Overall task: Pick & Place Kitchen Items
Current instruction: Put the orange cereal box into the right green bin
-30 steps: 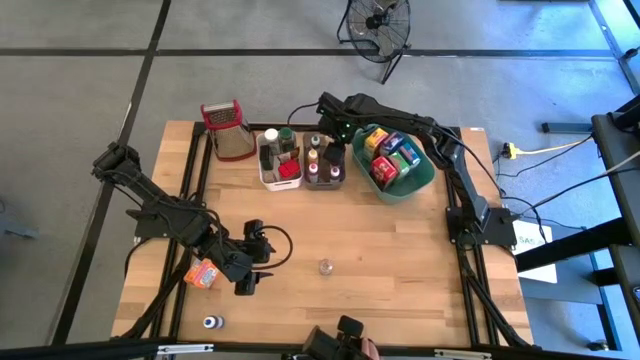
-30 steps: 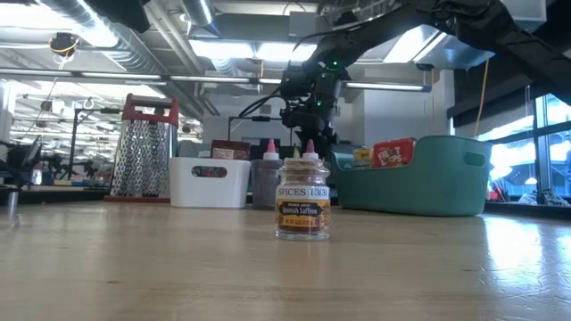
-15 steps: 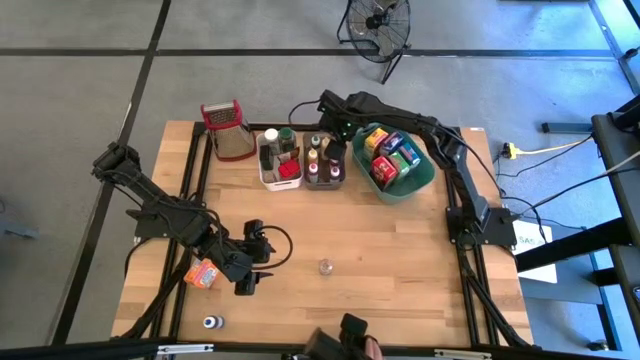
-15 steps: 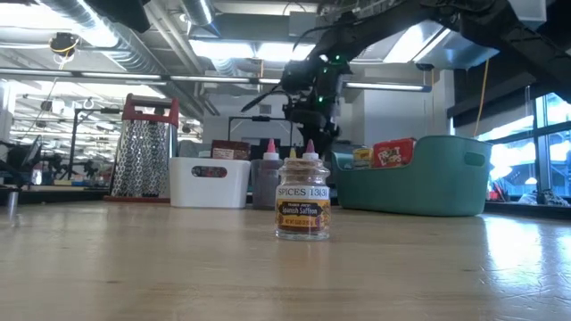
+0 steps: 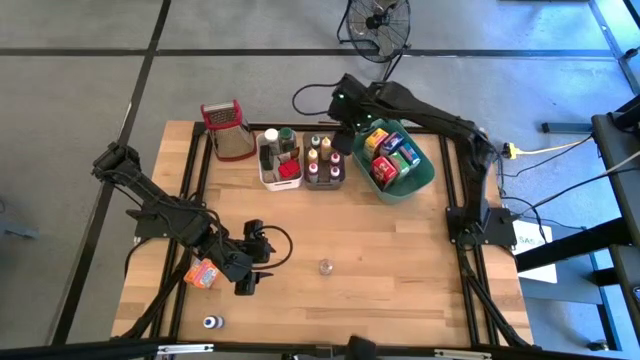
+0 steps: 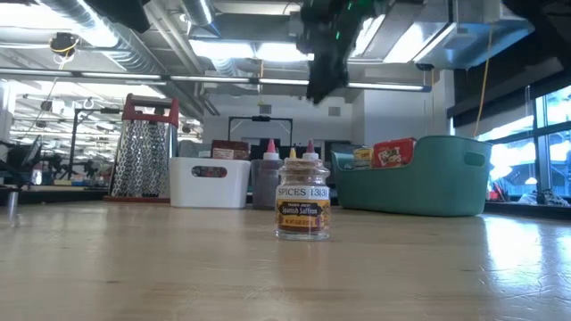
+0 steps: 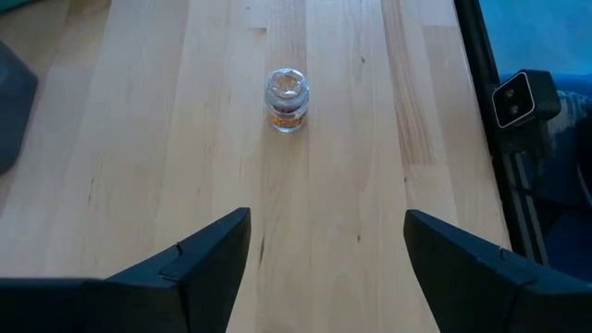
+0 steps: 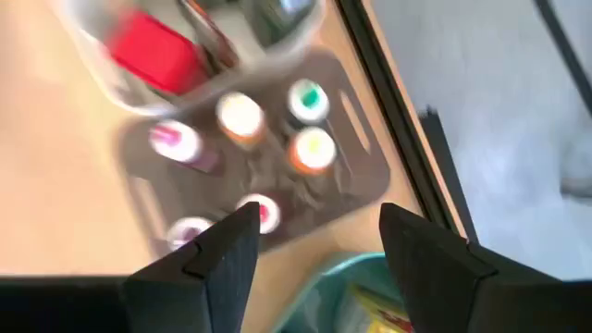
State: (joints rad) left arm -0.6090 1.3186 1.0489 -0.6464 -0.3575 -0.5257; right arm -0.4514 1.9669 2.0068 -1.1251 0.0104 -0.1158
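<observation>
A small clear spice jar [image 5: 325, 266] stands upright on the wooden table [image 5: 400, 250], in the low view [image 6: 303, 201] near the middle. My left gripper [image 5: 255, 282] hovers open to its left, fingers apart [image 7: 326, 227] and pointing at the jar [image 7: 287, 97]. An orange packet [image 5: 203, 272] lies beside that arm, and a small bottle [image 5: 211, 322] stands near the front edge. My right gripper [image 5: 341, 135] hangs open high above the brown bin [image 5: 323, 168] of several capped bottles [image 8: 242, 113], nothing between its fingers [image 8: 319, 231].
Along the far edge stand a steel grater with a red handle [image 5: 228, 130], a white bin [image 5: 280, 165] with jars and a red box, and a teal bin [image 5: 425, 178] of colourful boxes. A black frame runs down both table sides.
My right gripper has risen well clear of the brown bin and drawn a little toward the table's far edge, uncovering the bottles below it. The left arm and the jar have kept still.
</observation>
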